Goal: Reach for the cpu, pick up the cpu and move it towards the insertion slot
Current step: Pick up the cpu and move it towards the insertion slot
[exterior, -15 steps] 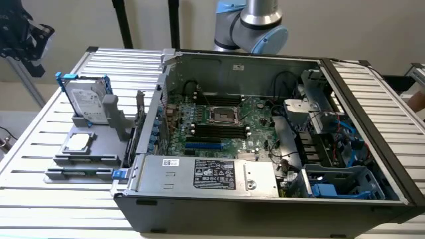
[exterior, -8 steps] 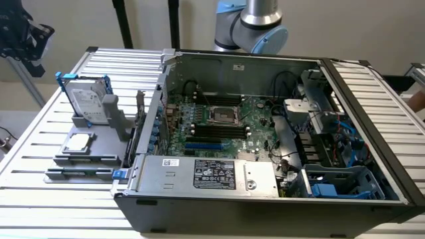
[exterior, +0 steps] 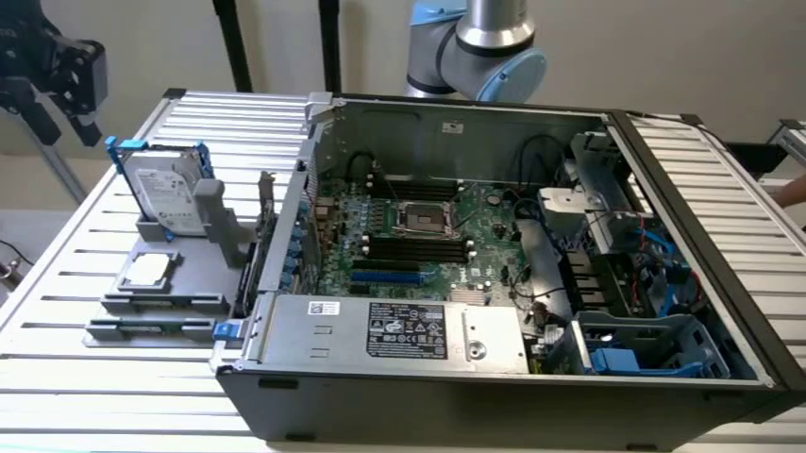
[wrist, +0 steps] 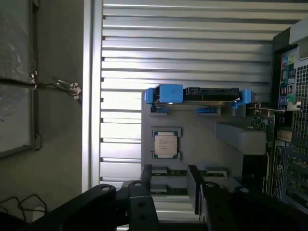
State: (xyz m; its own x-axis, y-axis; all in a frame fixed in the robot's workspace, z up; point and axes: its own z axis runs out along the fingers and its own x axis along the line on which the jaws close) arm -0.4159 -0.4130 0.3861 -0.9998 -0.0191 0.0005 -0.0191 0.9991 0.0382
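Hanging over the slatted metal table (exterior: 75, 377) at the exterior view's upper left, the black gripper (exterior: 57, 118) was well apart from everything it was there to handle. Its two dark jaws stood apart with nothing between them, and in the wrist view the gripper (wrist: 167, 185) framed the memory sticks far below in that gap.

The cpu (exterior: 147, 270) lay flat, metal top up, in a shallow square recess of a grey holder (exterior: 189, 307) on the table. The holder sat just beside the open computer case (exterior: 504, 396), on the exterior view's left of it. In the wrist view the cpu (wrist: 165, 143) showed pale edges and faint printing on its lid. It sat between the hard drive (wrist: 202, 95) and a row of memory sticks (wrist: 168, 172) laid in the holder's (wrist: 202, 134) grooves. The hard drive (exterior: 170, 193) stood tilted on edge in blue brackets at the holder's far end.

The insertion slot (exterior: 425, 219) was inside the case, a square silvery frame with a dark centre set on the green motherboard (exterior: 492, 236). Long black memory slots (exterior: 416, 247) ran just beside it, with a blue card slot (exterior: 384, 277) nearer the camera. A silver power supply (exterior: 391, 330) with a printed label filled the case's near side. The arm's (exterior: 485, 42) grey and blue joint rose behind the case's far wall. The chip and the socket were well apart, with the case wall between them.
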